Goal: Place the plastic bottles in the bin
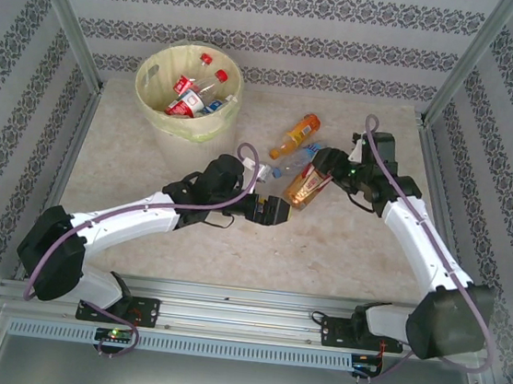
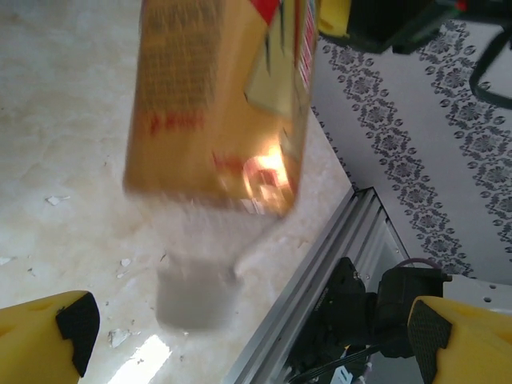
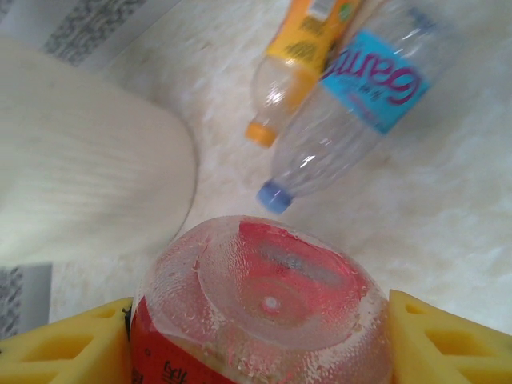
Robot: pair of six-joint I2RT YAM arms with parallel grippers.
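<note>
My right gripper [image 1: 325, 174] is shut on a bottle with a gold and red label [image 1: 305, 188], held tilted above the table's middle. In the right wrist view its clear base [image 3: 264, 296] sits between the yellow fingers [image 3: 448, 336]. My left gripper [image 1: 277, 211] stands open just below the bottle's cap end, with the blurred white cap [image 2: 192, 296] between and beyond its fingertips [image 2: 76, 328]. An orange bottle [image 1: 297, 136] and a clear blue-label bottle [image 1: 295, 159] lie on the table behind. The pale-yellow bin [image 1: 199, 125] at the back left holds several bottles [image 1: 191, 101].
The bin's cream wall [image 3: 88, 160] is close on the left in the right wrist view. An aluminium rail [image 1: 245, 294] runs along the near table edge, and frame posts [image 1: 67, 22] stand at the back corners. Patterned walls enclose the table.
</note>
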